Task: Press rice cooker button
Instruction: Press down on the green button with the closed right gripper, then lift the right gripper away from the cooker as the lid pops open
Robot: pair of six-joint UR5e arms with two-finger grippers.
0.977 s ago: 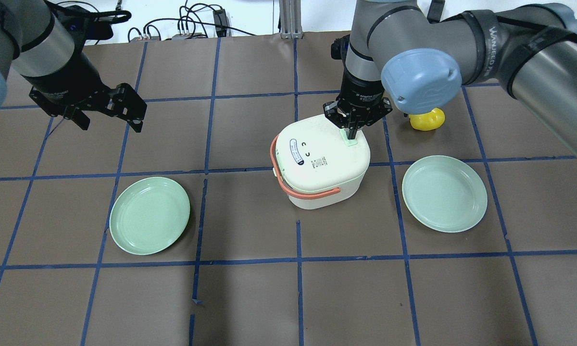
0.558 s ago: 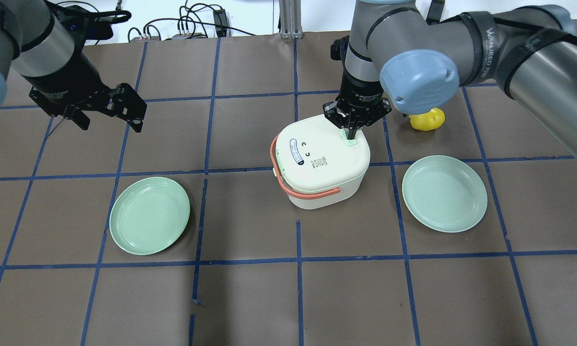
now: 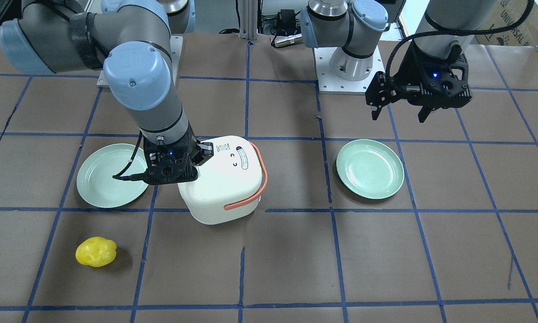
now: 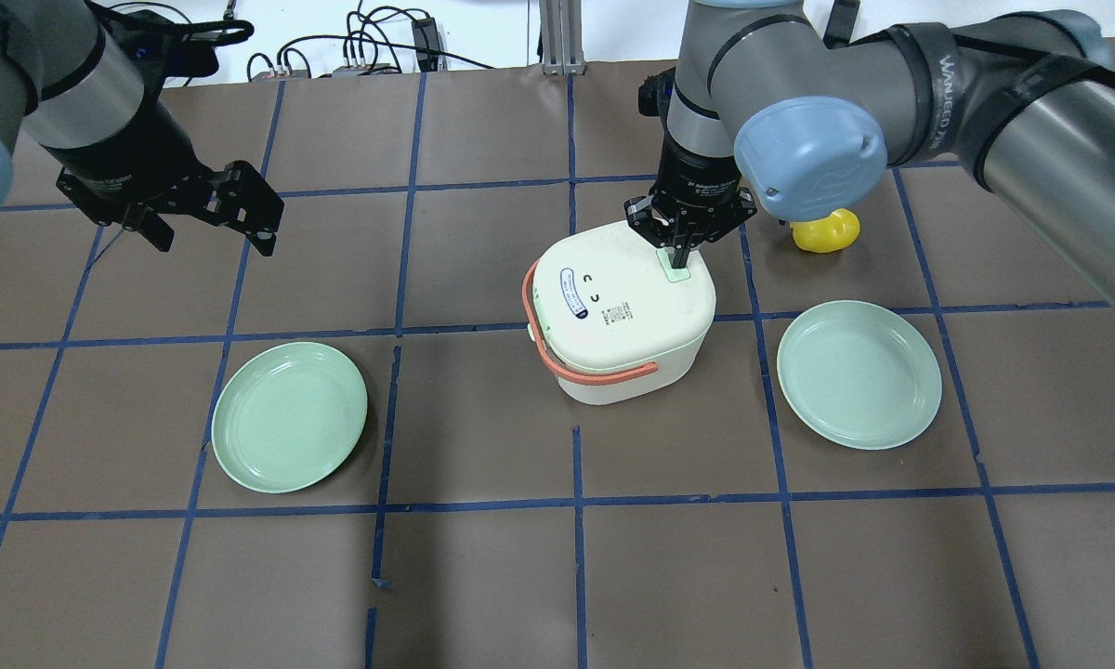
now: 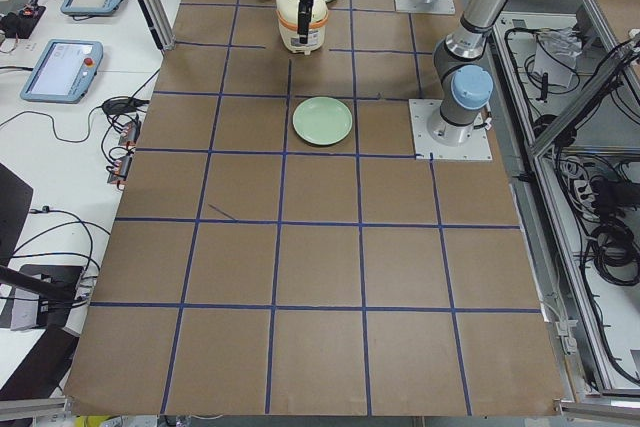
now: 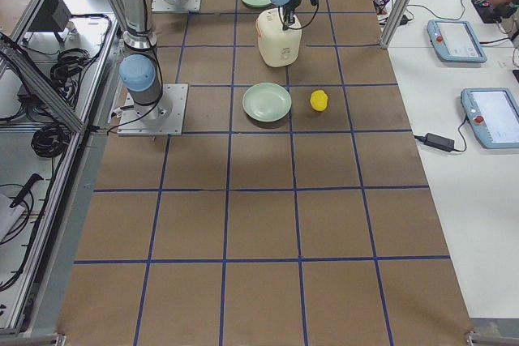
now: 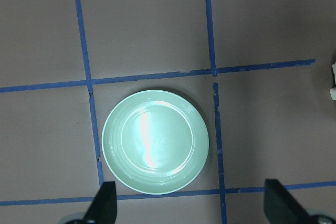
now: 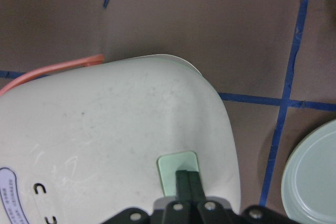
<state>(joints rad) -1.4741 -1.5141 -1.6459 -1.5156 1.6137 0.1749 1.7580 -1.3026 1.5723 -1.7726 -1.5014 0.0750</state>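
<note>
While right claw (image 4: 676,255) — pinched together — hangs over button (image 8: 169,174) at rice cooker's (image 4: 613,311) edge, left claw (image 4: 214,242) spread.

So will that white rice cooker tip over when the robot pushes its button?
Probably not: the rice cooker looks wide and squat, sitting flat on the table. The right gripper points straight down onto the green button, so sliding seems unlikely too. Its hard shell likely won't dent.

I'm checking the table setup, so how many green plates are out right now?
2. The left plate lies left of the rice cooker, on the robot's left; the right plate lies on its right. No others seem hidden.
</note>
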